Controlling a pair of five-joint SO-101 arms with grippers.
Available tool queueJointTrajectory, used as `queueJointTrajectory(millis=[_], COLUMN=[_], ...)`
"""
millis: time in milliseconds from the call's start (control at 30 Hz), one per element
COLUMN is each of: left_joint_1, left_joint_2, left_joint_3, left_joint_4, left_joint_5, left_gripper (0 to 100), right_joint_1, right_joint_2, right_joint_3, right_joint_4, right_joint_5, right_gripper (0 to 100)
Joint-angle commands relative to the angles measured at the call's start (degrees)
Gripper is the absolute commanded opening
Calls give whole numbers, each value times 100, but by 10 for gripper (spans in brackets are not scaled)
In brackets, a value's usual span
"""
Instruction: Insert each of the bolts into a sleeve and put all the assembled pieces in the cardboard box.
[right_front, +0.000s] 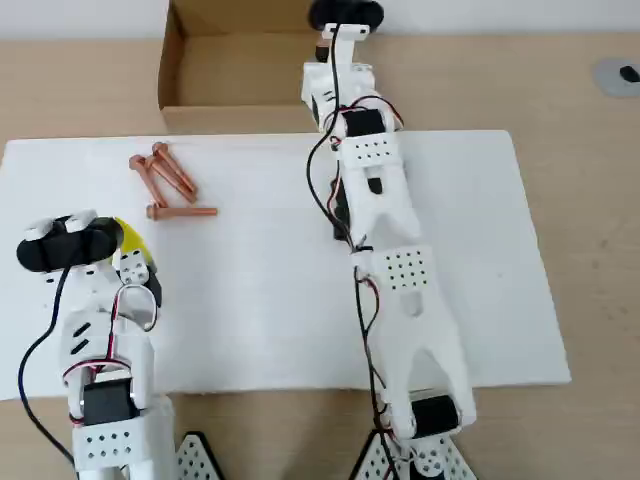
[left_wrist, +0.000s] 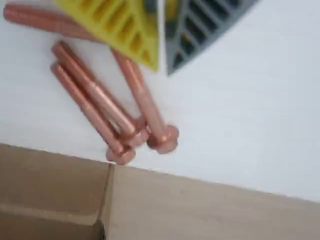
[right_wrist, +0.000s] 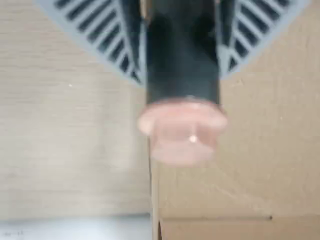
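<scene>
Right gripper (right_wrist: 181, 75) clamped one black sleeve (right_wrist: 182, 47), one bolt (right_wrist: 182, 130) seated inside, above cardboard box (right_front: 168, 72) wall. We counted four loose bolts (right_front: 176, 172) on white mat (right_front: 280, 300). Left gripper (left_wrist: 160, 67) nearly closed, gripping nothing.

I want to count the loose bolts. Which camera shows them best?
The left wrist view: the bolts lie close up, heads plain. The high view shows them small, bunched on the white sheet near the box. The right wrist view shows a different bolt, inside a sleeve.
</scene>
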Motion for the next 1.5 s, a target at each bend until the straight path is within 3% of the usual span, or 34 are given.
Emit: queueJointTrajectory(millis=[0, 467, 800, 1067, 1467], left_joint_1=[-53, -88, -44, -35, -79], left_joint_2=[-13, -13, -13, -13, -13], left_joint_3=[-185, -387, -536, -563, -615], left_joint_4=[18, 62, 185, 501, 519], left_joint_5=[0, -26, 0, 0, 0], left_gripper=[2, 3, 46, 47, 47], right_joint_1=[101, -57, -92, -198, -189], right_joint_2=[-198, -215, -189, -215, -224], right_joint_3=[-558, -593, -927, -936, -945], right_joint_4=[26, 1099, 1925, 2374, 2382], right_joint_5=[-18, 1108, 1231, 1670, 1670], right_gripper=[12, 12, 13, 154, 163])
